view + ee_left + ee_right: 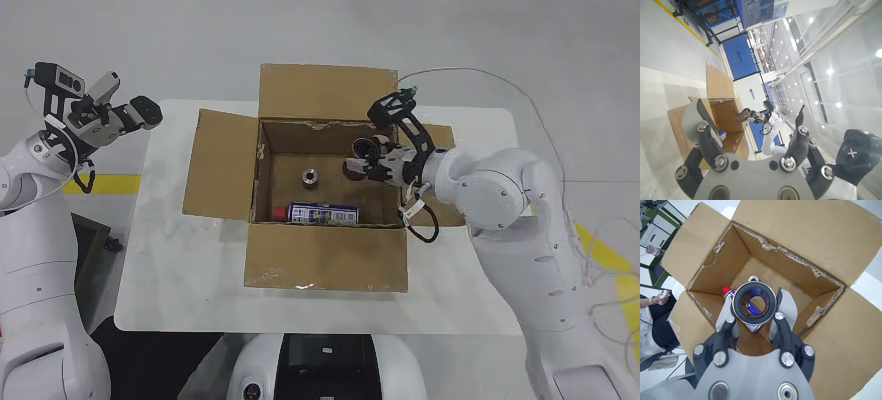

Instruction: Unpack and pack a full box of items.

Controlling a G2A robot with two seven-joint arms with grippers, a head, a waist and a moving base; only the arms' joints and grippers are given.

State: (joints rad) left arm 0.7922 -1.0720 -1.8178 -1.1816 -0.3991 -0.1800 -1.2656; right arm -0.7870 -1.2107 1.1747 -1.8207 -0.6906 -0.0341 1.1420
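The right claw (755, 305) held a black ring (771, 303) clamped over the box (791, 279) — if it slipped, it could strike the spray can (727, 291) below; the left claw (750, 107) stood open.

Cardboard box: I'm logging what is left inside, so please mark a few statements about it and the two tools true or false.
The right tool grips a ring over the open cardboard box. True.
The spray can stands upright. False: it lies on its side on the box floor.
A small metal part sits in the box, apart from the can. True.
The left tool is inside the box. False: it is open, off beside the box.
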